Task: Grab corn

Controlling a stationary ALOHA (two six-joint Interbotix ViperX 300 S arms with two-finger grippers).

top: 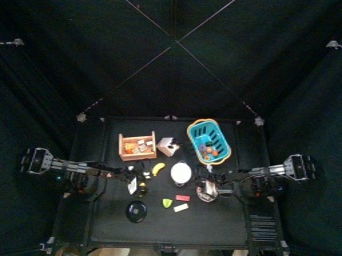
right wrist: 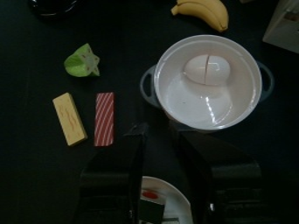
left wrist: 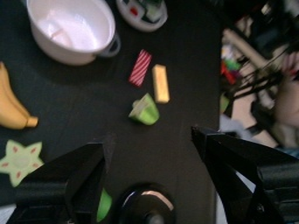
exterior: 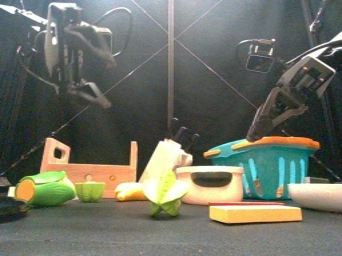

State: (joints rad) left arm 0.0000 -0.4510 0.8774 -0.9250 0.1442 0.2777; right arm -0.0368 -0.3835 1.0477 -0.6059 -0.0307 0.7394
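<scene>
1. No text, label, brand, number or sign can be read in any view — not on the teal basket (exterior: 262,163), nor the wooden crate (exterior: 91,165).
2. The white pot (right wrist: 211,80) — likewise bare of markings.

We held our left arm raised at the left side of the desk, its hand (left wrist: 149,166) spread wide, both fingers well apart and gripping nothing. From the front that hand (exterior: 94,95) hung high in the air with the wrist tilted. Our right arm came in from the right, bent at the elbow and sloping down, and its hand (right wrist: 162,171) hung above the desk with its fingers apart a little, empty between them.
</scene>
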